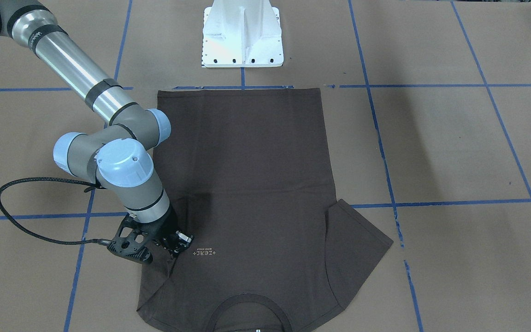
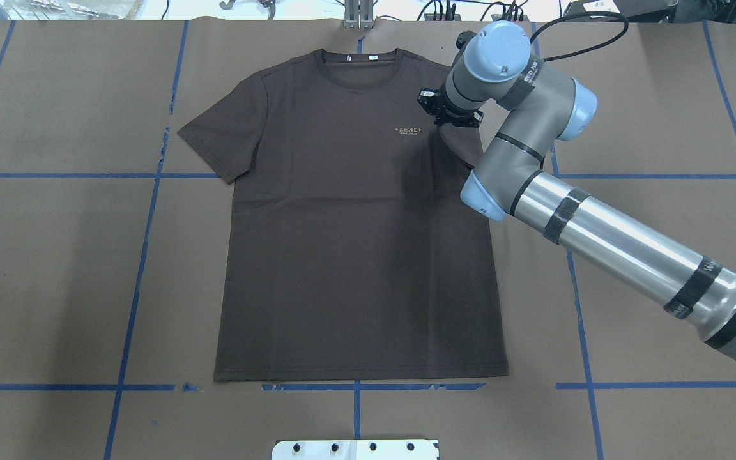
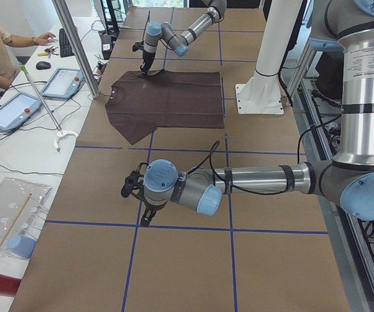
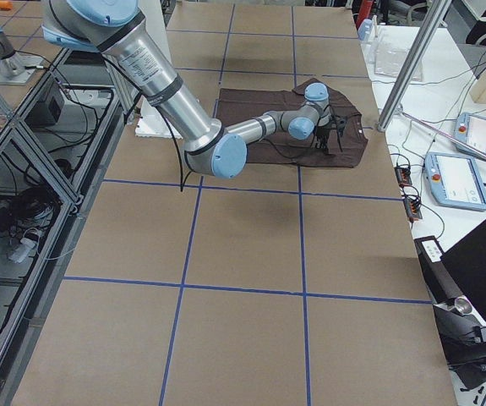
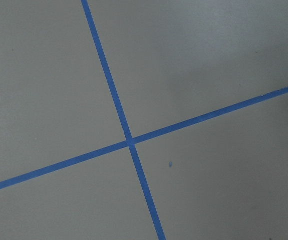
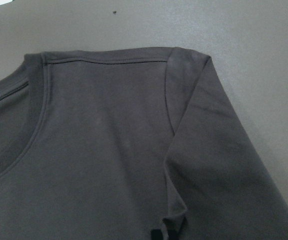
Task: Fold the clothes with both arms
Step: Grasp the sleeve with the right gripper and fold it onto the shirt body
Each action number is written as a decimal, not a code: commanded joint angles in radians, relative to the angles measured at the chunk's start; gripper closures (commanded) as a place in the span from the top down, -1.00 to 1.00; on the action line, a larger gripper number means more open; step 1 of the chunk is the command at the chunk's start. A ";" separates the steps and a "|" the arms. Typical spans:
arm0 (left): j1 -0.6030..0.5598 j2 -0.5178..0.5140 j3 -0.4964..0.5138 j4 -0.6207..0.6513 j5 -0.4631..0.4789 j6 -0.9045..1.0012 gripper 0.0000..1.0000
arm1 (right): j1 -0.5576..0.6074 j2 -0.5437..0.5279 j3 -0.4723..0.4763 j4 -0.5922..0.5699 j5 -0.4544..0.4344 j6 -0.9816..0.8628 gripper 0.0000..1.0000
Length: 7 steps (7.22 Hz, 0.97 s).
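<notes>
Two tools, closure unclear (left tool [image 3: 145, 216] over table [image 1: 454, 147], right tool [image 1: 176, 249] at T-shirt [image 1: 247, 175] sleeve seam).

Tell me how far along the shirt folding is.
Done: the T-shirt lies flat, front up, no fold visible. In hand: the right arm reaches down at its sleeve seam; grip unclear. Remaining: every fold; the left arm hangs over the table, away from it.

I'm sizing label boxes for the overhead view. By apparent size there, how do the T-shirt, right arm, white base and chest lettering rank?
1. T-shirt
2. right arm, though it is nearer the camera, which inflates it
3. white base, only a sliver showing at the bottom edge
4. chest lettering
</notes>
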State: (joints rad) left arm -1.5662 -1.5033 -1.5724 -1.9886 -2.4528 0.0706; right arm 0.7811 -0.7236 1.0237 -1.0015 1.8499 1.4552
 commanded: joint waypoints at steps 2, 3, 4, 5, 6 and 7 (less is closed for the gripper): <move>0.002 -0.003 -0.050 -0.016 0.000 -0.005 1.00 | -0.026 0.038 -0.025 0.001 -0.051 0.031 1.00; 0.006 -0.021 -0.058 -0.051 0.000 -0.129 1.00 | -0.025 0.056 -0.014 0.001 -0.051 0.042 1.00; 0.049 -0.061 -0.052 -0.129 0.001 -0.311 1.00 | -0.008 0.055 0.012 0.003 -0.046 0.053 1.00; 0.107 -0.128 -0.046 -0.137 0.009 -0.486 1.00 | 0.009 0.035 0.033 0.003 -0.029 0.051 1.00; 0.211 -0.190 -0.034 -0.136 0.018 -0.621 1.00 | 0.030 -0.046 0.103 0.003 0.036 0.034 1.00; 0.298 -0.257 0.000 -0.136 0.049 -0.720 1.00 | 0.046 -0.074 0.145 0.003 0.095 0.001 1.00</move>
State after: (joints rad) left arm -1.3704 -1.6841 -1.6014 -2.1210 -2.4298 -0.5109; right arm 0.8065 -0.7501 1.1131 -0.9987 1.8798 1.4854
